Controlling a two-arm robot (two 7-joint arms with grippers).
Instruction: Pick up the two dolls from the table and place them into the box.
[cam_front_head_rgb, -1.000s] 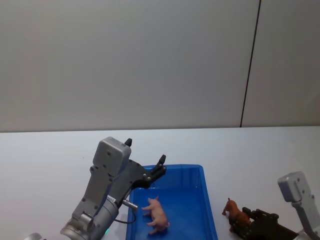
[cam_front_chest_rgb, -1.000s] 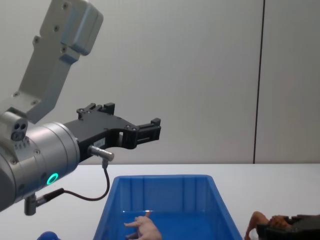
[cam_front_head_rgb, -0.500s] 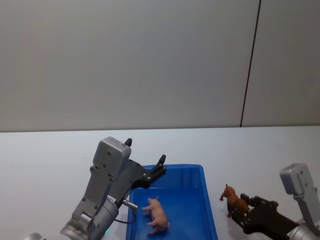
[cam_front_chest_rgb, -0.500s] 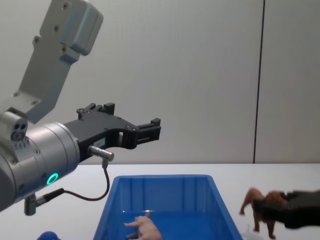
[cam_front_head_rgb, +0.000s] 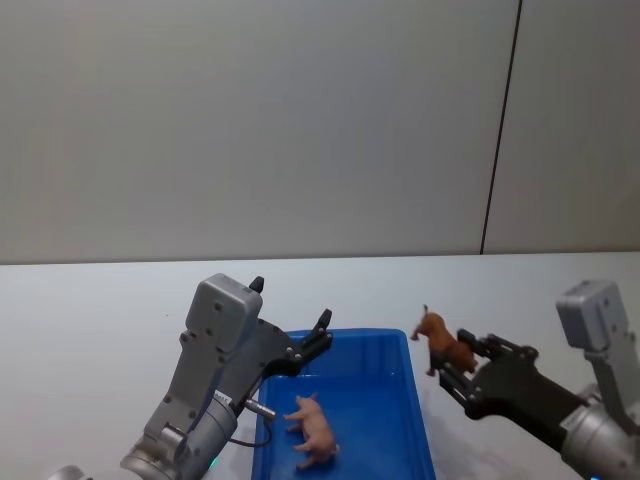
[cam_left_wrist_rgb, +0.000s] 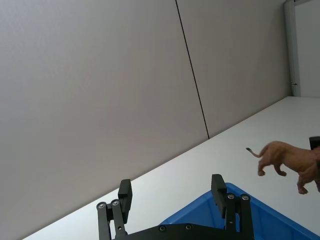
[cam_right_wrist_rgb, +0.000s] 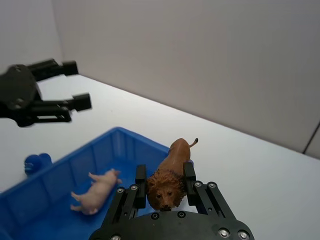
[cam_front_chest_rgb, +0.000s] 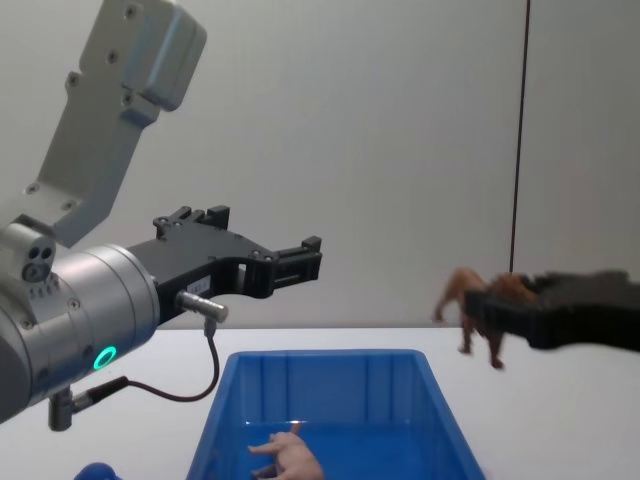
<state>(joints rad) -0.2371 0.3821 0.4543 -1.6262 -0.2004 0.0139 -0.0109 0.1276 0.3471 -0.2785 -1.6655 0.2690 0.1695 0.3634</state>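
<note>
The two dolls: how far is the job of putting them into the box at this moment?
Done: the pig lies inside the box. In hand: the right gripper has its jaws shut on the lion, held in the air by the box's right edge. Left: bring the lion over the box and let it go. The left gripper hovers open above the box's far left corner.
</note>
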